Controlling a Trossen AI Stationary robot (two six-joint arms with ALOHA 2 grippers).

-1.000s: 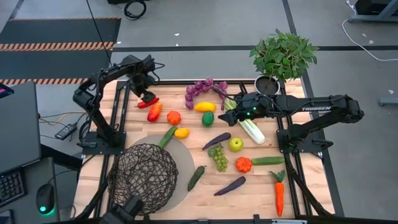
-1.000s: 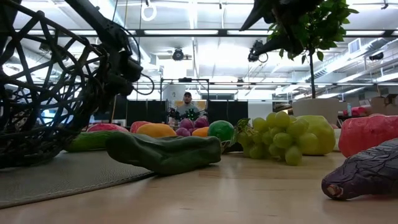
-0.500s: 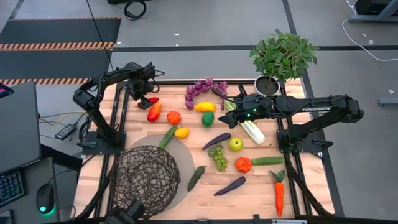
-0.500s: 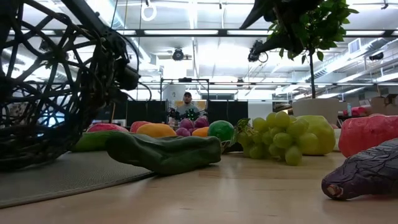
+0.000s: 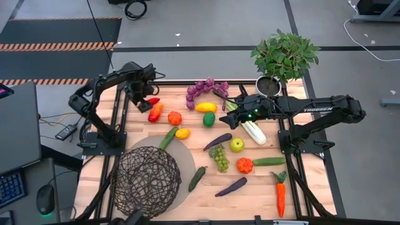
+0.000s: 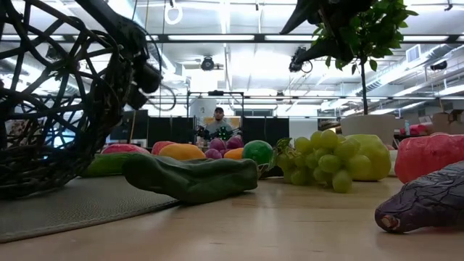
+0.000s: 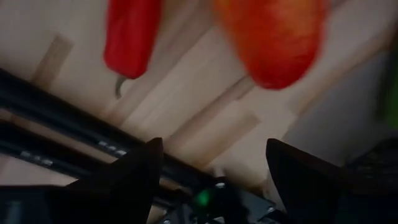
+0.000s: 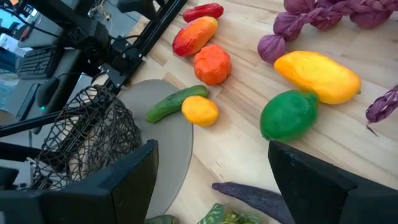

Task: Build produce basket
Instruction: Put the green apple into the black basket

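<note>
The dark wire basket (image 5: 147, 181) stands with nothing in it on a round grey mat (image 5: 181, 156) at the near left. Produce lies scattered on the wooden table: a red pepper (image 7: 130, 37), an orange-red pepper (image 7: 273, 37), a braid of purple onions (image 5: 206, 87), celery (image 5: 253, 131), a carrot (image 5: 280, 194) and others. My left gripper (image 7: 211, 162) hangs open, pointing down, just left of the two peppers at the far left (image 5: 142, 95). My right gripper (image 8: 217, 180) is open, raised above the table's middle (image 5: 230, 119) beside the celery.
A potted plant (image 5: 284, 56) stands at the far right corner. Around the middle lie a yellow fruit (image 5: 206, 107), a green one (image 5: 209, 119), a lemon (image 5: 182, 132), cucumbers (image 5: 167, 137), eggplants (image 5: 217, 141), green grapes (image 5: 220, 157) and an apple (image 5: 236, 145). Black frame rails (image 5: 119, 112) run along both sides.
My left gripper has moved a little toward the table's near edge, off the red pepper, staying open and pointing down. The basket has wobbled slightly on its mat.
</note>
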